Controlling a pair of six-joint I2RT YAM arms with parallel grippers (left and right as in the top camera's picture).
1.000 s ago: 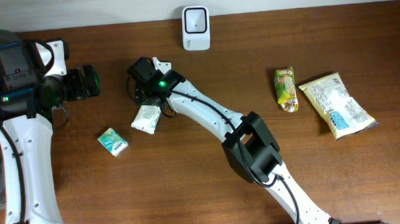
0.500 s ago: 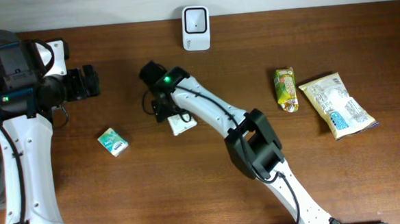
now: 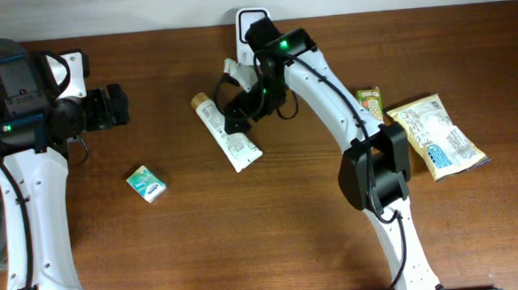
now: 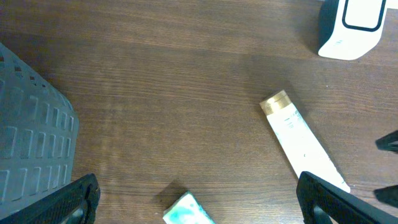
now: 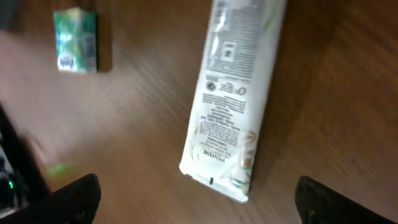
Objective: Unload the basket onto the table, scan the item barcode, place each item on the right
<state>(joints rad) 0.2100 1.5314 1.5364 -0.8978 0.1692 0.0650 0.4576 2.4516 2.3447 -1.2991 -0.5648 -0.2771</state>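
Directly beneath the wide-open, empty right tool [image 5: 199, 200] lies the white tube [image 5: 236, 93].

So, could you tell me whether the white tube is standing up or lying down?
Lying down: the white tube rests lengthwise on the table, nothing gripping it.

White tube [image 3: 231, 141] with gold cap [image 3: 201, 101], green-and-white packet [image 3: 145, 183], brown woodgrain table [image 3: 246, 243]

One white tube [image 3: 227, 133], one scanner [image 4: 351, 28], one small green box [image 3: 145, 183], one green-yellow snack packet [image 3: 369, 99], one white snack bag [image 3: 436, 136], and one grey basket [image 4: 31, 149].
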